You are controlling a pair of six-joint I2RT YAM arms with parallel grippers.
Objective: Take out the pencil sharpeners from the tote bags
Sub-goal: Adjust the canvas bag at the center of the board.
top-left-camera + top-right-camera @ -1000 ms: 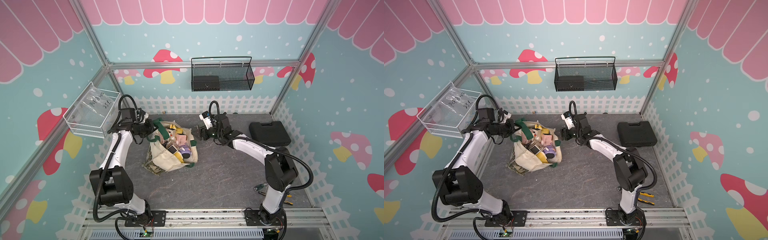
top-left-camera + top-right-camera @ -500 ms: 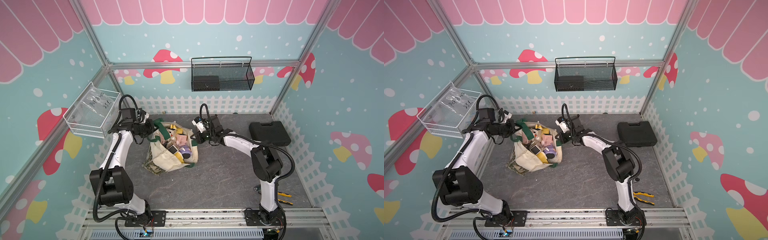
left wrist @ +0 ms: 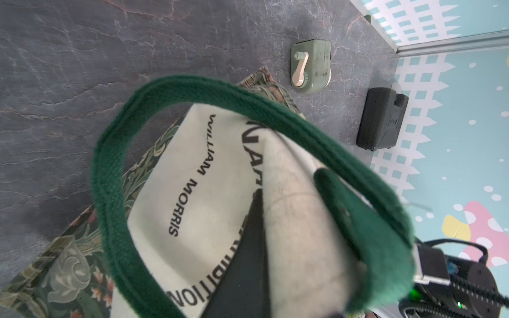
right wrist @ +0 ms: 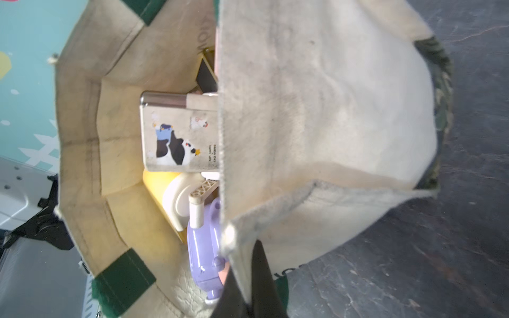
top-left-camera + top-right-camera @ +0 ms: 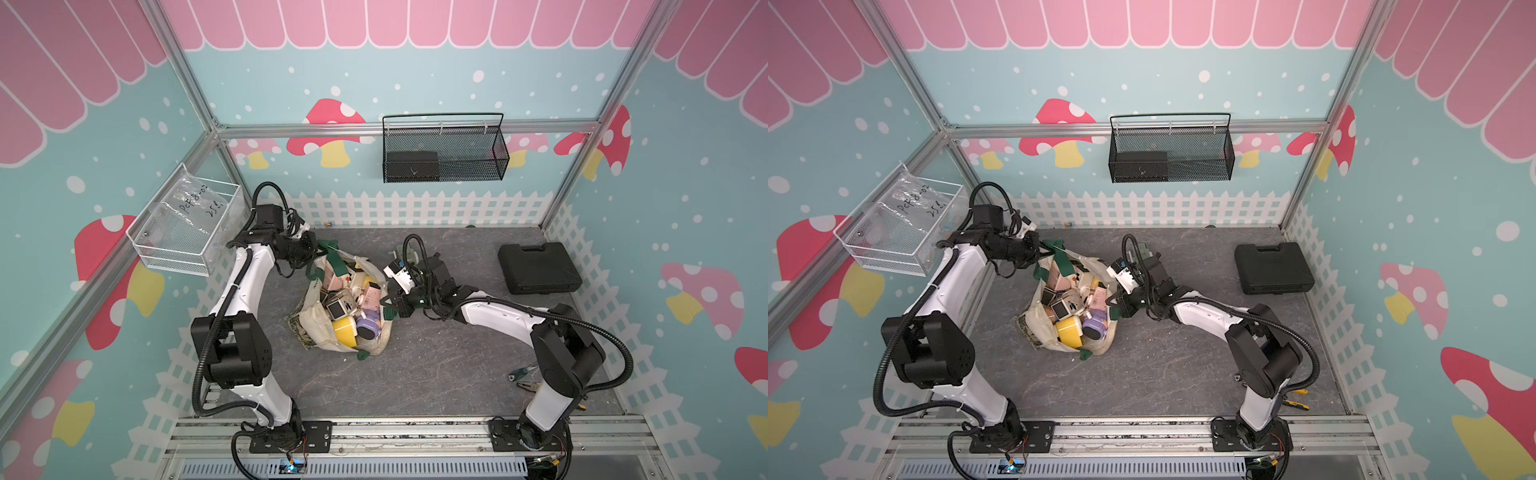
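— Left gripper (image 5: 311, 250), as found: jaws together, pinching the tote bag (image 5: 316, 328) at its 11 o'clock rim, beside a green strap (image 3: 115, 143). And the right?
— Right gripper (image 5: 390, 306) was likewise clamped on canvas, at the bag's 3 o'clock rim, with the mouth gaping between the two.
— Contents?
— Pencil sharpeners (image 5: 347, 305) were heaped inside: yellow, purple, pink and cream. One green sharpener (image 3: 311, 66) stood out on the table, at 12 o'clock from centre.
— Surface and room?
— Grey stone-patterned table (image 5: 436, 365). The bag lay at 9 o'clock, a black case (image 5: 538, 268) at 2 o'clock and pliers (image 5: 524, 385) at 4 o'clock. A black mesh basket (image 5: 444, 153) hung on the back wall, a white wire tray (image 5: 187, 237) on the left wall.
— Anything obscured?
— The right arm hid most of the green sharpener in both top views. Lower sharpeners were buried, so no count was possible. The pliers were part-covered by the arm.
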